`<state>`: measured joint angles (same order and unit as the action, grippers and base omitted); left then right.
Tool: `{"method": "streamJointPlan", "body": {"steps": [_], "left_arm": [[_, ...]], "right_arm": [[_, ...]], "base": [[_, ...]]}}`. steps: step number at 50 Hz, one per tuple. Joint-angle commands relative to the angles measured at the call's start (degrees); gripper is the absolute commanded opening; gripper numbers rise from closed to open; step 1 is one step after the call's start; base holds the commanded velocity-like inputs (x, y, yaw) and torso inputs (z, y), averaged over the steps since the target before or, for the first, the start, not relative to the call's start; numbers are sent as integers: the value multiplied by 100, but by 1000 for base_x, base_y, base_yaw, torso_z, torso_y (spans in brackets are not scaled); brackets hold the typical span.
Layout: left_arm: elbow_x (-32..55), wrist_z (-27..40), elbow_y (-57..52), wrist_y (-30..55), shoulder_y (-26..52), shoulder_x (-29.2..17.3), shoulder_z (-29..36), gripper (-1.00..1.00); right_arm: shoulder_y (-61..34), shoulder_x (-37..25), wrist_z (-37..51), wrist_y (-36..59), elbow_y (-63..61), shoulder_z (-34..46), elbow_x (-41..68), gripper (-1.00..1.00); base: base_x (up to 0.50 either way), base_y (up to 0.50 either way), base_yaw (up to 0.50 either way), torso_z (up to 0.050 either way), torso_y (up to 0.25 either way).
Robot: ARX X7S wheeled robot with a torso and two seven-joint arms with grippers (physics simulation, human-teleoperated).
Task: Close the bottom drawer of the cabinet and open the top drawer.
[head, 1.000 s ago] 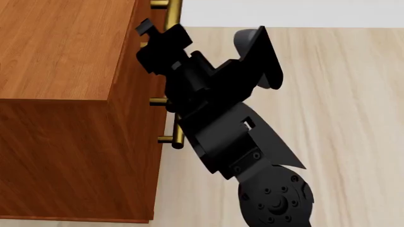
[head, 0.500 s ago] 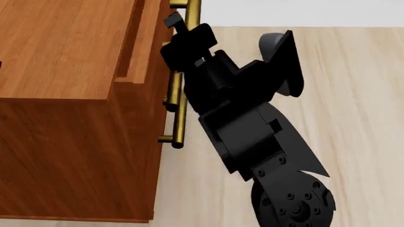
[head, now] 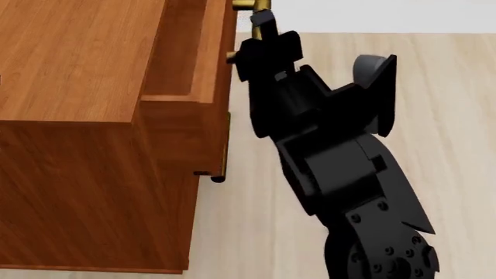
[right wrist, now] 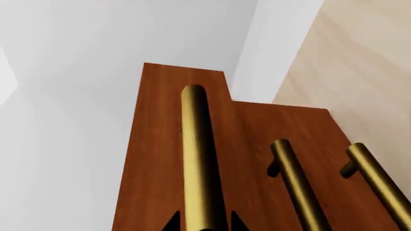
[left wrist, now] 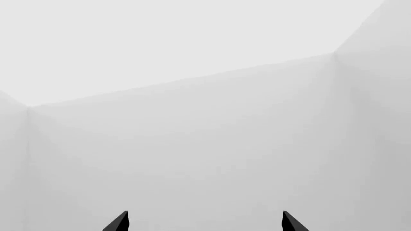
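The reddish-brown cabinet [head: 69,58] fills the left of the head view. Its top drawer [head: 211,64] stands pulled out, its hollow inside showing from above. My right gripper [head: 259,20] is shut on the top drawer's brass handle [right wrist: 196,144], with a black fingertip [right wrist: 172,224] on each side of the bar. Two lower brass handles show in the right wrist view; the farther one is the bottom drawer's handle [right wrist: 376,175], and its front looks level with the middle one. My left gripper [left wrist: 204,222] is open, holds nothing and faces bare white walls.
Pale wood floor [head: 434,116] spreads to the right of the cabinet. A white wall [head: 372,14] runs behind it. My right arm [head: 341,168] crosses the middle of the head view, close to the cabinet's front.
The top drawer has slid out of the cabinet toward the right. My right gripper and arm have moved right with its handle.
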<state>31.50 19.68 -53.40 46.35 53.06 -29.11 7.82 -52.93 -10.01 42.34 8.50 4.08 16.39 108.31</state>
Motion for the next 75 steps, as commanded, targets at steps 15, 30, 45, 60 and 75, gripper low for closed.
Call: {"method": "streamJointPlan", "body": {"steps": [15, 30, 45, 60, 75], "left_arm": [[95, 66, 2, 32, 112, -36, 37, 100], [85, 88, 36, -27, 123, -51, 100, 100], [144, 130, 12, -26, 130, -93, 82, 100], [187, 179, -3, -41, 122, -118, 84, 100], [168, 195, 44, -113, 115, -128, 150, 100]], "right_arm": [[124, -201, -433, -326, -540, -710, 133, -100], [149, -302, -431, -424, -624, -809, 147, -100], [144, -261, -508, -427, -532, -729, 155, -100], [146, -257, -543, -455, -530, -691, 156, 100], [191, -289, -548, -500, -539, -690, 162, 100]], "base": [[0, 0, 0, 1, 6], [0, 0, 0, 2, 5], [0, 0, 0, 1, 6], [0, 0, 0, 1, 4], [0, 0, 0, 1, 2]]}}
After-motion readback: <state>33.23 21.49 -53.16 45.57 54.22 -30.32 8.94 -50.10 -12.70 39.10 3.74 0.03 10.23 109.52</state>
